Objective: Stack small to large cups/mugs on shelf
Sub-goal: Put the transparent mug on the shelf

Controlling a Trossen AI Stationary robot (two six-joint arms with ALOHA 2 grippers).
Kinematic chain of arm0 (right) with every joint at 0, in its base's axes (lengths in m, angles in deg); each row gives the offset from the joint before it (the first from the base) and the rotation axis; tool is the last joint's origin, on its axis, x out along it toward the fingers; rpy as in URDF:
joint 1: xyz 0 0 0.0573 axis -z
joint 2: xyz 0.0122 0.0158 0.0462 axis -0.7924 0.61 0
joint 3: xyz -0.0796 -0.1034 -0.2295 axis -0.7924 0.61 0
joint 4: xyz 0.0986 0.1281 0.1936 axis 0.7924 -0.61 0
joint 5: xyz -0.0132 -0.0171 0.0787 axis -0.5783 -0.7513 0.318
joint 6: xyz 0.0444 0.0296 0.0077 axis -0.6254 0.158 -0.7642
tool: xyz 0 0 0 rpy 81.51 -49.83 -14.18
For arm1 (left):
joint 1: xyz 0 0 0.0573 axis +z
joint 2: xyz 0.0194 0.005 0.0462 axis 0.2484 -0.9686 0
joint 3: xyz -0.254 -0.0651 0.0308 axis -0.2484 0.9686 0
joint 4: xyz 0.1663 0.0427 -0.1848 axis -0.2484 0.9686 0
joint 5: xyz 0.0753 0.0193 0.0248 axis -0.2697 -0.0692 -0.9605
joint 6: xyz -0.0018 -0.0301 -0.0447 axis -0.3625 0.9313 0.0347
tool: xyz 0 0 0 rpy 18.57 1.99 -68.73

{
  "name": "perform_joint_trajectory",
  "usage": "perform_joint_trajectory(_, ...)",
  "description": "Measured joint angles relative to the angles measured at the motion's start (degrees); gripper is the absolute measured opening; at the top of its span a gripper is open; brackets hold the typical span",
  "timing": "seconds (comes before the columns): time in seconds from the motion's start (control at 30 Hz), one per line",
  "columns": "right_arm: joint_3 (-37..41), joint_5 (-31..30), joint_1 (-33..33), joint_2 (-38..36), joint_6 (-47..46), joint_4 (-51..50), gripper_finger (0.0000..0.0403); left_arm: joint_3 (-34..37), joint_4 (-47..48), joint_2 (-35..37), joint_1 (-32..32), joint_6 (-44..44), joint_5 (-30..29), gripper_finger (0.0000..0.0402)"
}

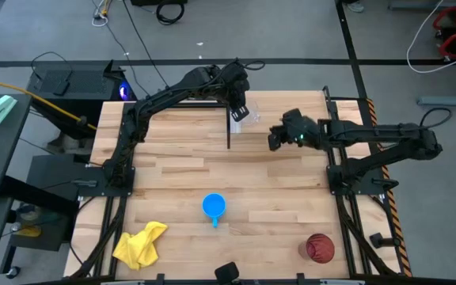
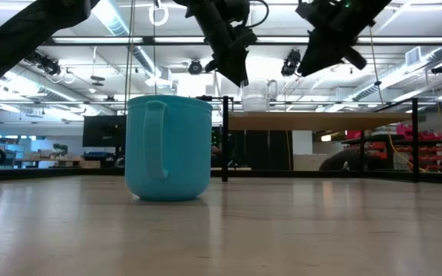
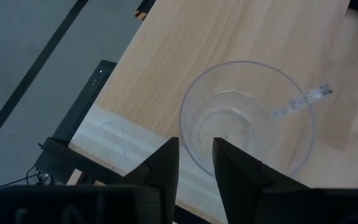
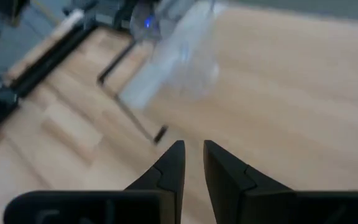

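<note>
From above, the clear plastic cup (image 1: pixel 249 115) stands on the shelf (image 1: pixel 283 107) near the worktop's far edge, so the smallest vessel looks placed. The blue mug (image 1: pixel 214 207) sits near the middle of the near edge and the dark red tumbler (image 1: pixel 320 248) near the near right corner; both remain to be moved, by my judgement. A yellow cloth (image 1: pixel 140 243) lies at the near left corner. The left arm reaches across from the left edge, its left gripper (image 1: pixel 239 110) beside the cup. The right arm stretches in from the right edge, the right gripper (image 1: pixel 276 136) above the shelf.

At table height, the mug (image 2: pixel 168 146) fills the foreground; the cup (image 2: pixel 258 96) stands on the shelf board (image 2: pixel 321 121) behind, both grippers above it.

The left wrist view shows the fingers (image 3: pixel 161 167) nearly together, holding nothing, over the cup (image 3: pixel 247 118).

The right wrist view shows the fingers (image 4: pixel 169 163) narrowly parted, empty.
</note>
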State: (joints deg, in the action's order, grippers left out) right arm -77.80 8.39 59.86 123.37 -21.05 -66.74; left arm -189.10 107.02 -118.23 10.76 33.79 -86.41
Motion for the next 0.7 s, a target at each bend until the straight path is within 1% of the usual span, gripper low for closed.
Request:
perform_joint_trajectory(0.1,0.00,4.76,5.11,0.00,3.18,4.44,0.0066,0.00,-0.24,0.02,0.00,-0.50,0.00,0.0107)
perform_joint_trajectory(0.23,0.00,11.93,11.10,0.00,5.30,6.44,0.0066,0.00,-0.24,0.35,0.02,-1.08,-0.02,0.0107)
perform_joint_trajectory(0.37,0.00,16.30,14.27,0.00,6.88,6.66,0.0066,-0.02,-0.74,2.14,0.07,-1.37,-0.50,0.0108)
perform_joint_trajectory(0.47,0.00,18.43,15.03,0.00,7.81,7.61,0.0066,-0.02,-0.08,4.42,0.34,-1.31,-2.52,0.0108)
perform_joint_trajectory(0.57,0.00,19.01,15.32,0.00,8.13,7.74,0.0066,-0.17,5.97,6.71,0.59,0.68,-2.78,0.0107)
perform_joint_trajectory(0.63,0.00,19.46,15.87,0.00,8.31,8.19,0.0066,-0.17,12.46,7.06,0.59,1.50,-2.82,0.0105)
perform_joint_trajectory(0.7,0.00,20.14,16.41,0.36,8.87,8.73,0.0066,0.11,16.58,6.70,0.52,2.49,-2.67,0.0102)
